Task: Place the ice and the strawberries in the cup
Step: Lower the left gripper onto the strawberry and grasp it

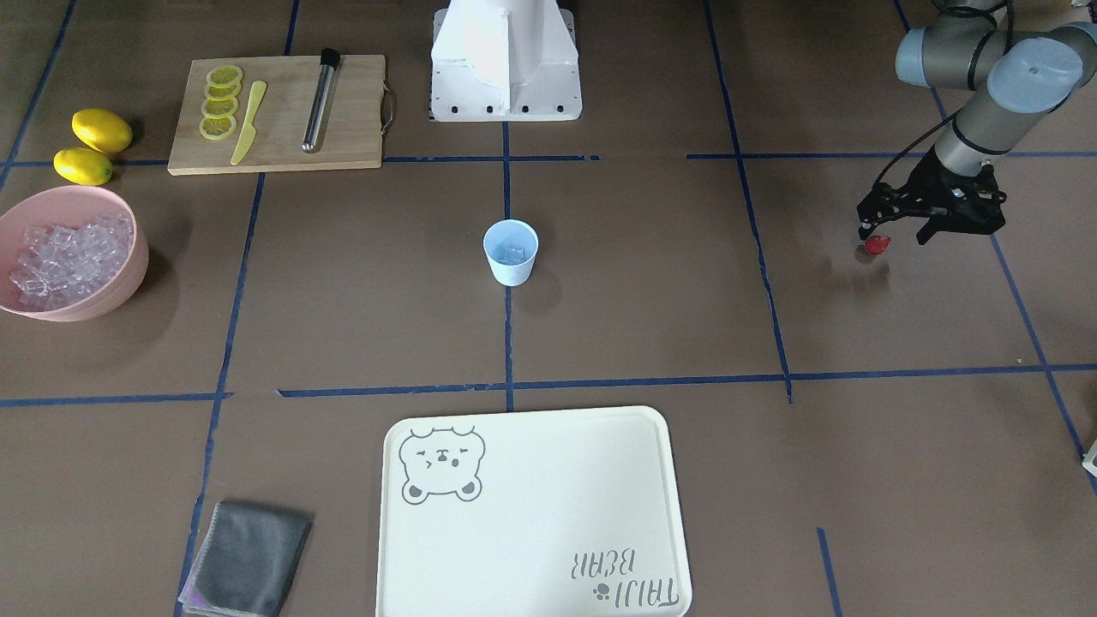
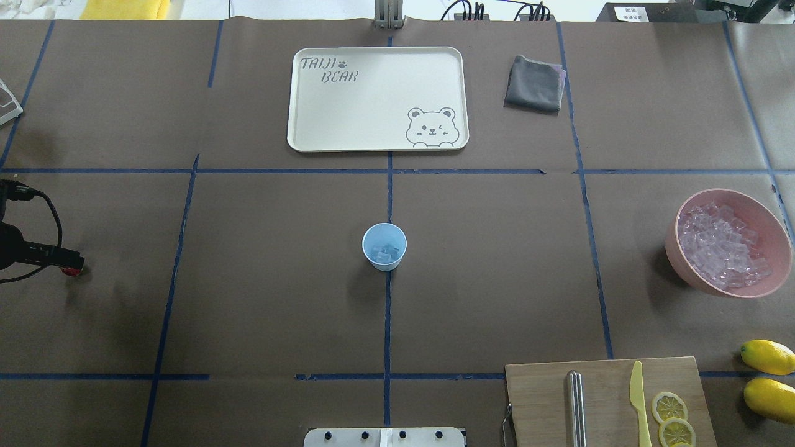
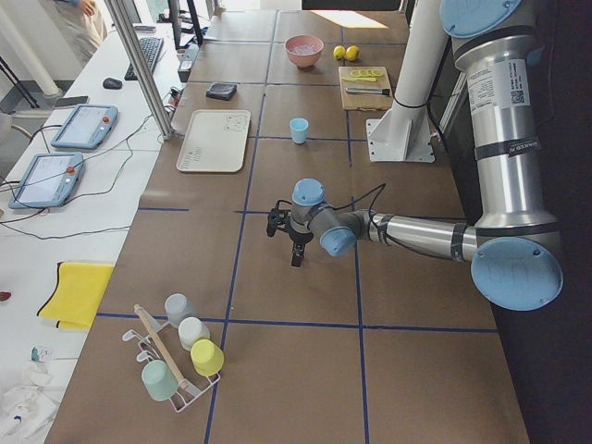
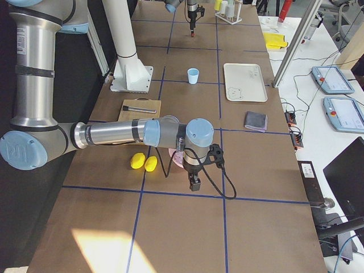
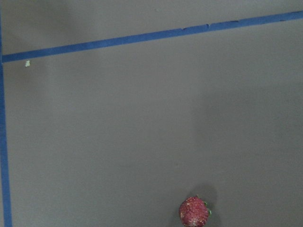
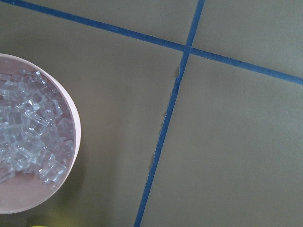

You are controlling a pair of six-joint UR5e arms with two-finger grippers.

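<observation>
The light blue cup (image 1: 511, 257) stands at the table's centre with a few ice cubes (image 2: 385, 252) in it. Many more ice cubes (image 1: 68, 257) fill the pink bowl (image 1: 140, 257), which also shows in the right wrist view (image 6: 73, 156). One dark red strawberry (image 1: 876, 245) lies on the table far from the cup. My left gripper (image 1: 896, 236) hovers open just over it, one fingertip beside the berry. The left wrist view shows the strawberry (image 5: 194, 211) at its lower edge. My right gripper (image 4: 195, 183) hangs near the bowl; it is open.
Two lemons (image 1: 94, 146) lie by a wooden cutting board (image 1: 343, 128) with lemon slices (image 1: 219, 103), a yellow knife (image 1: 247, 124) and a metal tube (image 1: 320, 98). A cream tray (image 1: 531, 514) and a grey cloth (image 1: 248, 557) sit across the table. The robot base (image 1: 506, 60) stands behind the cup.
</observation>
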